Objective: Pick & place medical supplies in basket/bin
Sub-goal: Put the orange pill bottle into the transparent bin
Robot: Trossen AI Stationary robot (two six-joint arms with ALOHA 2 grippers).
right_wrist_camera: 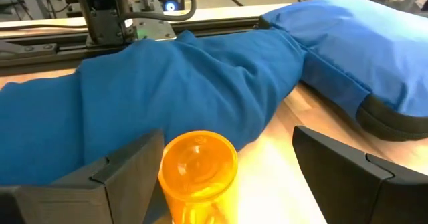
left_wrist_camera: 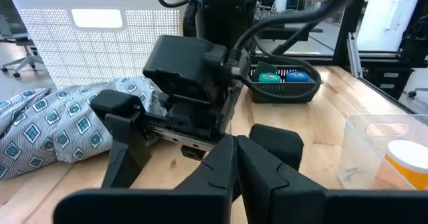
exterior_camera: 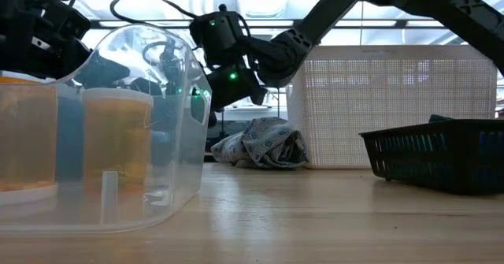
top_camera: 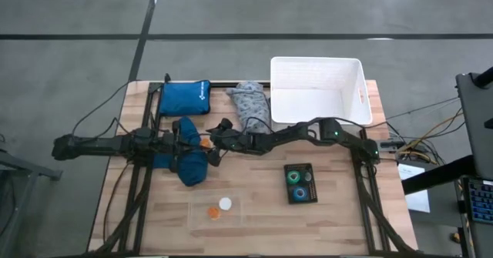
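Pale wood planks make up the bench (top_camera: 254,212) under me, with grey floor all around it. At the far edge stands the white basket (top_camera: 316,88), its perforated wall tall behind everything in the low view. Just beside it lies the grey patterned cloth (top_camera: 250,104), crumpled, and next to that the flat blue zip pouch (top_camera: 185,98).

My right gripper (right_wrist_camera: 227,167) is stretched across toward the bench's middle, its fingers (right_wrist_camera: 127,167) spread wide with an orange pill bottle (right_wrist_camera: 198,174) standing between them; neither finger touches it as far as I can see. Right behind the bottle lies the dark blue cloth (right_wrist_camera: 180,83), rumpled, and in the high view it runs down from the bottle toward the near side.

My left gripper (left_wrist_camera: 231,174) faces the right one from the opposite side, low over the dark blue cloth, its two fingers pressed together with nothing between them.

Near the front edge sits a clear plastic tray (top_camera: 216,209) holding two orange pill bottles with white caps (top_camera: 225,204) side by side, one of them upside down. To the right of it a small black basket (top_camera: 300,183) holds a green tape roll (top_camera: 293,176) and a blue tape roll (top_camera: 300,192).
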